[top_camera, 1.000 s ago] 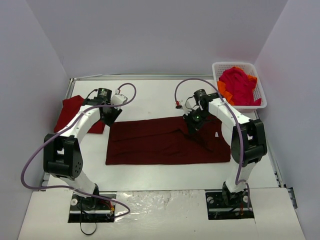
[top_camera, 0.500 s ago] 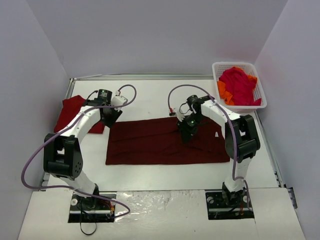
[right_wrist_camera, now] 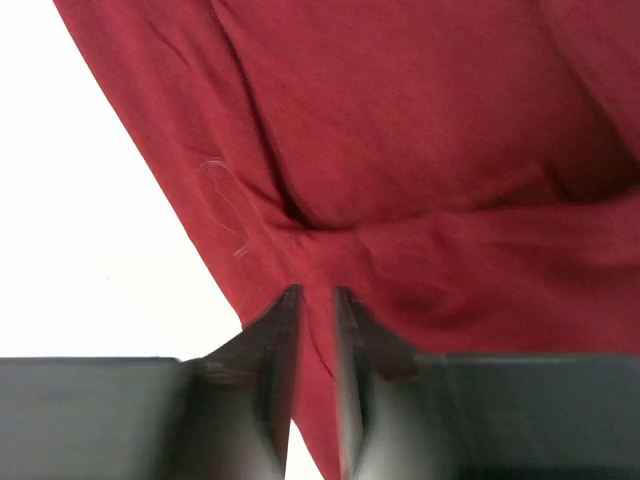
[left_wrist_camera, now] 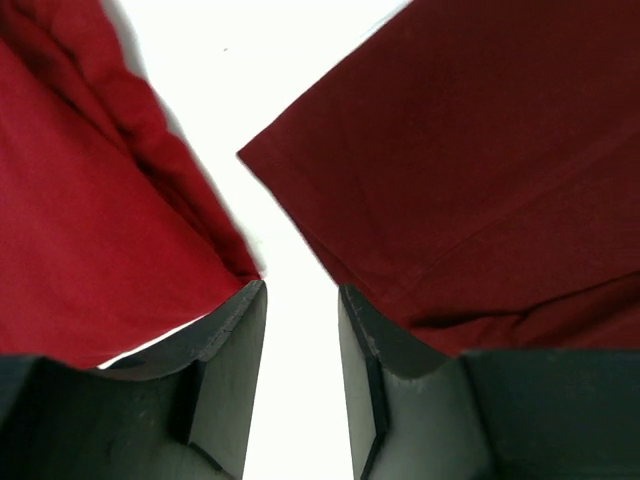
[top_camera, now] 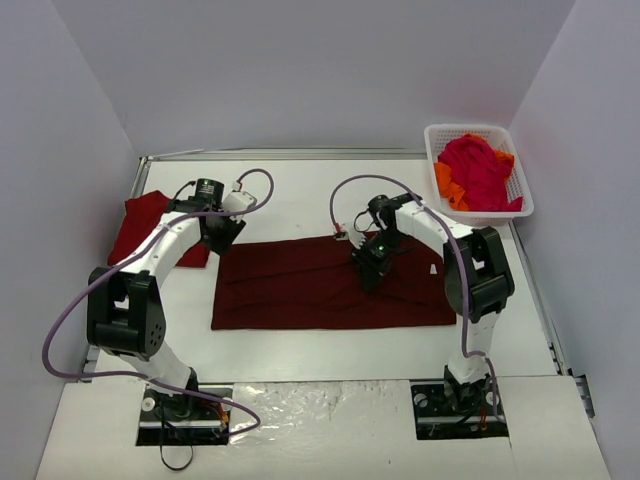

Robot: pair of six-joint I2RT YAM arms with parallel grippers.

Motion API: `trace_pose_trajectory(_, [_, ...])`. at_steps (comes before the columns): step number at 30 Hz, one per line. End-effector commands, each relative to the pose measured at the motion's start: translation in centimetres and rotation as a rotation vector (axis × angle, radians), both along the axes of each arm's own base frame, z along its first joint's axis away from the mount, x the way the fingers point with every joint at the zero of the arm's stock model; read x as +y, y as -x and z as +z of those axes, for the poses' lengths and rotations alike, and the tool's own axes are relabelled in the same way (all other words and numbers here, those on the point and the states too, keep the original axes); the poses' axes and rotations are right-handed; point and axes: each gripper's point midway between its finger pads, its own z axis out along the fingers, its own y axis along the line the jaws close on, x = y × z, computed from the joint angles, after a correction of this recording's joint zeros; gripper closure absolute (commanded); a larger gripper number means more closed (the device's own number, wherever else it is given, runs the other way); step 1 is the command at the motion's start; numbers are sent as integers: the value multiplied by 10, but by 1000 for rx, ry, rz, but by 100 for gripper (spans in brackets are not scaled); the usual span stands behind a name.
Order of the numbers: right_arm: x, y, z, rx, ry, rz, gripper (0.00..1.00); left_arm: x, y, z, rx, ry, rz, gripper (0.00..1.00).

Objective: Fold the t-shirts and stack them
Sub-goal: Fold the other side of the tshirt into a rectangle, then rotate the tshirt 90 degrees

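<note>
Now, fold step: your right fingers (right_wrist_camera: 275, 340) pinch the large dark maroon cloth t-shirt (top_camera: 300, 290); left fingers (left_wrist_camera: 230, 350) narrowly parted, empty, at its corner. Next, likely grip that corner too.

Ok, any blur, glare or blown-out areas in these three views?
Top external: sharp, evenly lit, glare only on the glossy strip by the arm bases. Left wrist: bare table blown out white, left fingers soft. Right wrist: right fingers blurred, maroon t-shirt fairly sharp.

Maroon t-shirt (top_camera: 300, 285); red t-shirt (top_camera: 135, 225); crimson t-shirt (top_camera: 478, 170); orange t-shirt (top_camera: 446, 182); white basket (top_camera: 468, 129).
</note>
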Motion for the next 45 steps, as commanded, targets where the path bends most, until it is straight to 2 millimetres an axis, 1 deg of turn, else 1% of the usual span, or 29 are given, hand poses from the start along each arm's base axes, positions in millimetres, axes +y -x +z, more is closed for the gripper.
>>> trace_pose_trajectory(1, [-15,-12,33,-71,13,-45,89,-18,7,18,-22,95,-60,67])
trace_pose_trajectory(2, [-19,-15,35,-82,22,-55,93,-22,10,18,-13,105,-82,71])
trace_pose_trajectory(3, [-25,-18,36,-94,36,-71,98,-25,14,17,-5,108,-107,78])
trace_pose_trajectory(4, [-33,-23,36,-97,45,-101,99,-30,17,16,5,124,-131,80])
trace_pose_trajectory(5, [-39,-26,36,-105,55,-118,100,-32,18,15,11,120,-149,82])
trace_pose_trajectory(7, [-50,-30,36,-108,80,-162,100,-35,22,6,32,118,-164,88])
trace_pose_trajectory(8, [-59,-34,35,-112,93,-196,100,-36,22,3,33,117,-170,90])
trace_pose_trajectory(9, [-66,-36,34,-118,111,-211,100,-37,23,-4,49,114,-177,97])
trace_pose_trajectory(10, [-73,-36,34,-113,124,-243,100,-38,23,-7,55,114,-180,98])
trace_pose_trajectory(11, [-80,-40,35,-138,145,-266,100,-40,24,-11,69,119,-189,98])
trace_pose_trajectory(14, [-92,-42,31,-147,185,-317,100,-42,22,-17,81,120,-200,98])
trace_pose_trajectory(16, [-99,-42,27,-148,218,-338,100,-39,18,-23,88,99,-193,98])
trace_pose_trajectory(21, [-110,-40,9,-123,263,-382,100,-34,16,-41,146,62,-191,98])
trace_pose_trajectory(27, [-122,-45,-5,-109,296,-419,100,-34,15,-52,174,54,-199,98])
trace_pose_trajectory(31, [-134,-50,-13,-97,317,-446,100,-34,16,-60,200,52,-200,98])
trace_pose_trajectory(38, [-142,-52,-30,-60,334,-449,100,-28,16,-64,228,14,-207,98])
trace_pose_trajectory(43, [-143,-55,-43,-37,345,-440,100,-20,24,-67,260,-20,-206,98])
trace_pose_trajectory(45, [-143,-60,-47,-33,346,-444,100,-17,28,-66,265,-37,-205,98])
